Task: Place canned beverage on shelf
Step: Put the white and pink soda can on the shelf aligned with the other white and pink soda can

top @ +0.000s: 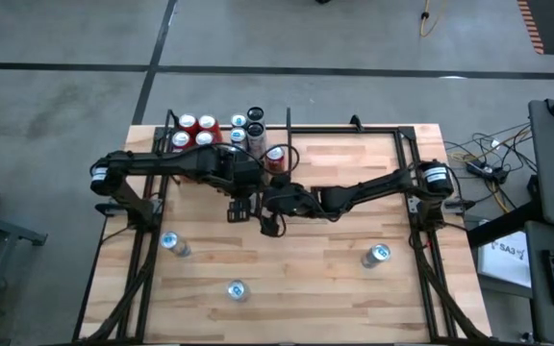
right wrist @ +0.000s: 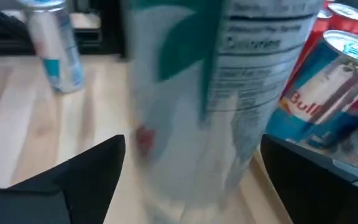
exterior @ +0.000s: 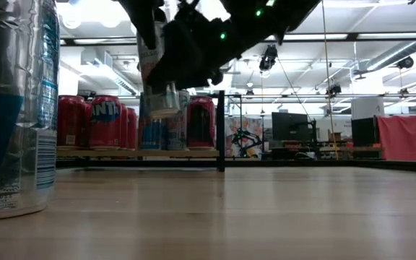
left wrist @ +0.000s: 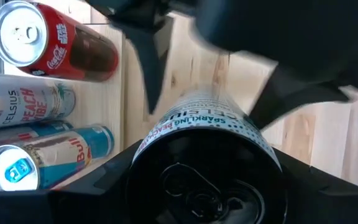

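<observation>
**A:** Canned beverage (left wrist: 210, 143): where is it, and who has it?

**B:** It hangs clear of the wooden table (top: 354, 173), just in front of the shelf (exterior: 193, 153), not in it. The left gripper (left wrist: 207, 186) is clamped around its top end. The label reads "SPARKLING PEACH".

**A:** And the right gripper (right wrist: 194, 168)?

**B:** Its fingers are spread wide on either side of the same can, close to its sides. I can't tell whether they touch it. From the right wrist, "Calories" can just be made out on the can's back panel.

**A:** What stands in the shelf?

**B:** Cans packed together. A red Coca-Cola can (left wrist: 67, 46) is there. Beside it is a white can (left wrist: 23, 106) marked "CELSIUS" and "PEACH VIBE". Then comes a blue Red Bull can (left wrist: 55, 152). Seen level across the table, another red can (exterior: 105, 119) there shows the letters "ANTA".

**A:** Anything away from the shelf?

**B:** Three loose cans stand well apart from it: one (top: 172, 244), another (top: 237, 289) and a third (top: 377, 256).
</observation>
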Robot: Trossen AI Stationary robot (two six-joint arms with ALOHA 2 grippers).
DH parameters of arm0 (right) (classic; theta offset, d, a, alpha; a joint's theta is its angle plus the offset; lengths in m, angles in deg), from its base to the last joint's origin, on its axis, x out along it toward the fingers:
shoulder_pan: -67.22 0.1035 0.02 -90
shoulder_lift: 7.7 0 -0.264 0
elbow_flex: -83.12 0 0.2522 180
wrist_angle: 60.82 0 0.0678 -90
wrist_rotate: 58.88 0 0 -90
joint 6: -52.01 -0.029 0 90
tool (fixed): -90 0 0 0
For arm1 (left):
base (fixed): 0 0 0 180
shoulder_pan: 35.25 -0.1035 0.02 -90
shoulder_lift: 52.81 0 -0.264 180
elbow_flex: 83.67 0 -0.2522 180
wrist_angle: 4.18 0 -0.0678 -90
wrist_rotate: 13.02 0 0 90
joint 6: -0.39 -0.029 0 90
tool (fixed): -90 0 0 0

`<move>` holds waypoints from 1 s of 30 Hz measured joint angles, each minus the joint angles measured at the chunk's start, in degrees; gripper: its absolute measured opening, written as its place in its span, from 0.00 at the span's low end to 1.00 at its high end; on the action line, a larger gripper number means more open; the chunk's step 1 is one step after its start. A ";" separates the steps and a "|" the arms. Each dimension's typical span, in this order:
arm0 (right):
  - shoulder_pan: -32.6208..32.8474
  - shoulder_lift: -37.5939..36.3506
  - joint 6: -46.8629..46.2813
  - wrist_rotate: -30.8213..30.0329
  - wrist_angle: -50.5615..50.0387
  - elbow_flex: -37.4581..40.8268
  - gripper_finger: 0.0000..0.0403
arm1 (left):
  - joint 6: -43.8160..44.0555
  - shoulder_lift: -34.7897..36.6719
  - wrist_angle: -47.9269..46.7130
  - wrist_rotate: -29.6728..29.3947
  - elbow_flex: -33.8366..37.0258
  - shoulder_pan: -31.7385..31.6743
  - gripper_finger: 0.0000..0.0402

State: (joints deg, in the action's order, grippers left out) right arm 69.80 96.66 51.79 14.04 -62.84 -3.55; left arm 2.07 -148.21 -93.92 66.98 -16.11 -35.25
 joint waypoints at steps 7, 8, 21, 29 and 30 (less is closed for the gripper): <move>-1.00 1.63 1.33 0.11 3.34 0.15 0.86 | -0.05 0.04 0.32 0.09 0.00 0.00 0.60; -1.09 1.63 1.65 0.25 3.60 0.14 0.83 | -0.08 0.04 0.41 -0.02 0.00 0.00 0.60; -1.13 -0.85 4.33 0.79 -4.26 0.64 0.58 | -4.60 0.63 1.22 0.07 -0.09 0.03 0.85; -1.13 -8.21 2.65 0.57 -5.56 8.06 0.58 | -3.54 8.93 8.49 -0.57 5.94 0.00 0.78; -1.13 -9.48 2.47 0.59 -3.82 9.61 0.58 | -3.35 10.75 11.12 -0.58 7.86 0.03 0.76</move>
State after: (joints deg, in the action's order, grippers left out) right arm 68.67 87.18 54.26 14.63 -66.67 6.07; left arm -1.28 -137.46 -82.80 66.40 -8.25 -35.22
